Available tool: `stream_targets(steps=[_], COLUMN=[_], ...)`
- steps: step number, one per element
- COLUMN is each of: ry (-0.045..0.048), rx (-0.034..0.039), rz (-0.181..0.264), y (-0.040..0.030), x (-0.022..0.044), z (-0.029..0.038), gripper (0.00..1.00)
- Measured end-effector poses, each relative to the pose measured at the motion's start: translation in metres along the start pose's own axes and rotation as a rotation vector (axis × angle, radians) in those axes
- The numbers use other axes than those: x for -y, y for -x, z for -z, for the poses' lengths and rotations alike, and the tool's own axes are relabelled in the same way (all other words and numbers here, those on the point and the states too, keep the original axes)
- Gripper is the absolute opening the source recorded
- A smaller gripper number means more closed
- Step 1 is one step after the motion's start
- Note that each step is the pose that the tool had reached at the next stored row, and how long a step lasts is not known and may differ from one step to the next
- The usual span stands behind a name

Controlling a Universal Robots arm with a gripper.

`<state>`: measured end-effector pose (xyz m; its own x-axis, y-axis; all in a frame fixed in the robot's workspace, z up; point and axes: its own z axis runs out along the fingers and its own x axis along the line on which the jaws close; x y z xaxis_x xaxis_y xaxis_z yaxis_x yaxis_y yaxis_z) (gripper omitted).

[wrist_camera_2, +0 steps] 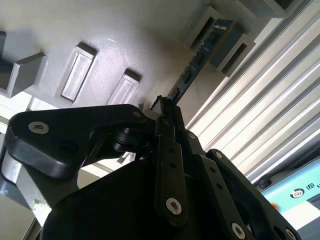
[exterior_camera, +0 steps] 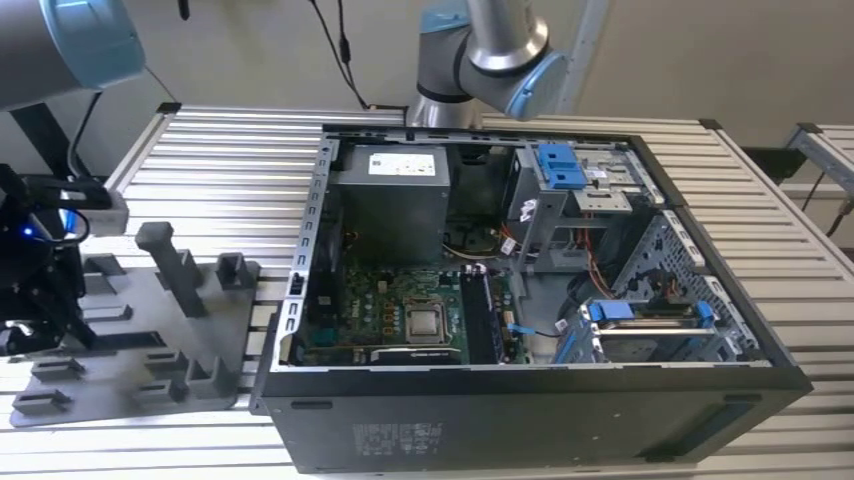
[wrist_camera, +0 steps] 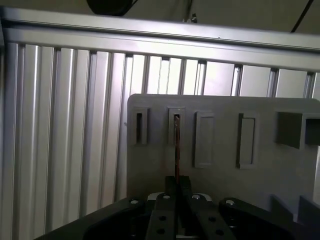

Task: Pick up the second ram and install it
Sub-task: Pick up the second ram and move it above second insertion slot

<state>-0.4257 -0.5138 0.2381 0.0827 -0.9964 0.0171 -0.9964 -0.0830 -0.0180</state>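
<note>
The jaws were pinched narrow on the near end of the memory stick [wrist_camera_2: 196, 60]; ahead of them its far end sat between two upright posts [wrist_camera_2: 197, 26] of the grey plate [wrist_camera: 220, 175], ribbed tabletop [wrist_camera: 60, 125] beyond

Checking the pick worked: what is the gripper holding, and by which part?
The ram, seen edge-on and clamped across its flat faces in the gripper. The hold is on the part nearest the wrist; the rest runs out to a slot in the fixture plate.
</note>
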Motion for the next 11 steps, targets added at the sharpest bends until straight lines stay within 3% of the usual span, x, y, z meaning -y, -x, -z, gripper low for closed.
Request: stream_targets(steps=[11], ry=[0.0001], rx=[-0.0001], rz=[0.000], y=[-0.0001], x=[0.0002], z=[0.0088], gripper=[0.14])
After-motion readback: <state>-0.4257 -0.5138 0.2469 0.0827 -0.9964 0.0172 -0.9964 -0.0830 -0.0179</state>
